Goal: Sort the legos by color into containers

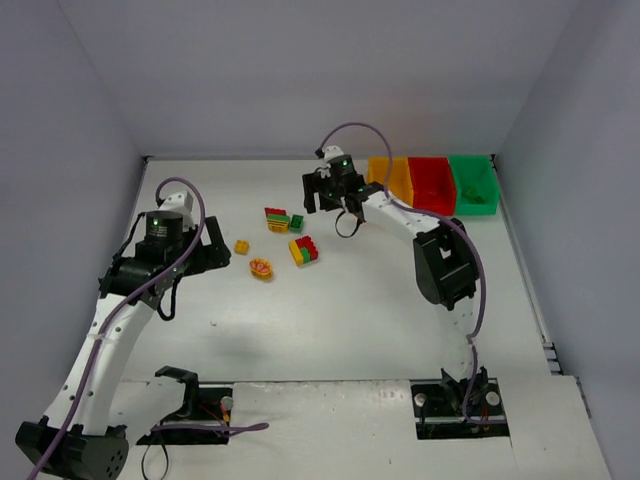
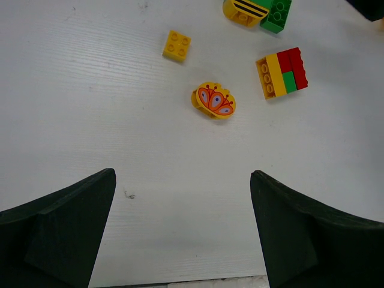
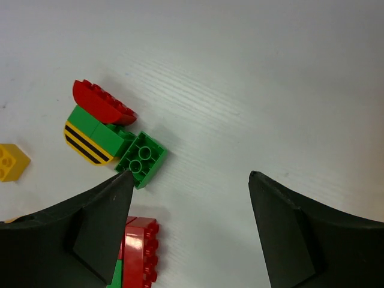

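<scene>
The right end effector (image 3: pixel 187 180), released, may knock the off-centre green brick (image 3: pixel 141 159) aside instead of grasping it.

The surface (image 1: pixel 350 330) is white with fine grain lines. At far right stand an orange-yellow bin (image 1: pixel 388 176), a red bin (image 1: pixel 430 185) and a green bin (image 1: pixel 472 185). The small brick (image 2: pixel 177 46) is plain yellow. The rounded piece (image 2: pixel 214 100) is yellow and printed with an orange-red butterfly pattern with pale spots. The block stack (image 2: pixel 282 72) is yellow, red and green. The cluster (image 3: pixel 90 120) has a red curved cap over green, with a yellow face striped black. The square brick (image 3: pixel 141 159) touching it is green. The left tool (image 2: pixel 183 174) and right tool (image 3: pixel 189 177) are black. The arms (image 1: pixel 100 345) are white with black joints, and the cables (image 1: pixel 478 290) are purple.
</scene>
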### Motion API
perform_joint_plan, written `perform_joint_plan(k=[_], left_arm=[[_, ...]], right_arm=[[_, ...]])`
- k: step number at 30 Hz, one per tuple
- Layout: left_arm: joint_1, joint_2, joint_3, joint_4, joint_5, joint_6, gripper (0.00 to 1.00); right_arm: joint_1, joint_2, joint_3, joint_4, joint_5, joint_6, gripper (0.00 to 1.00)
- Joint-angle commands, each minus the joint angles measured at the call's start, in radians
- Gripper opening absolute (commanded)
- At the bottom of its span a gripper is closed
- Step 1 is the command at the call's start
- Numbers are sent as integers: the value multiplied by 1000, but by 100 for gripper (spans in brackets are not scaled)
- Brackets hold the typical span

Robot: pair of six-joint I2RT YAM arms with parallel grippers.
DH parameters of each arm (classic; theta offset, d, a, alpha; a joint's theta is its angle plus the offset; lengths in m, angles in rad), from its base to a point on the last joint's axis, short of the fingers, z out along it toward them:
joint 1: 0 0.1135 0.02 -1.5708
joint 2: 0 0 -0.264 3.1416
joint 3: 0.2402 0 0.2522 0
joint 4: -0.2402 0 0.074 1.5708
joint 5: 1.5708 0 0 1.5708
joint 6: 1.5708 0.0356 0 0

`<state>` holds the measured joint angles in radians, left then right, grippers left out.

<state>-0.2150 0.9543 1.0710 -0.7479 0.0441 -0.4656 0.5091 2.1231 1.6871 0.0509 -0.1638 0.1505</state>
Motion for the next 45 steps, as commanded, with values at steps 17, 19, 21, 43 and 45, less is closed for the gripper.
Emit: perform_joint_plan(k=[17, 19, 21, 43, 45], left_arm=[[-4, -98, 24, -56, -4, 8, 87], [-4, -106, 21, -62, -4, 8, 87], [-6, -111, 20, -70, -7, 8, 87], [-6, -154, 12, -97, -15, -1, 87], [-6, -157, 14, -97, -13, -1, 87]], right_arm=[[132, 169, 72, 101, 156, 316, 70], [132, 172, 72, 109, 150, 319, 70], [132, 181, 74, 110, 145, 322, 69], [138, 186, 62, 148, 69, 291, 2], [131, 149, 49, 148, 82, 253, 0]])
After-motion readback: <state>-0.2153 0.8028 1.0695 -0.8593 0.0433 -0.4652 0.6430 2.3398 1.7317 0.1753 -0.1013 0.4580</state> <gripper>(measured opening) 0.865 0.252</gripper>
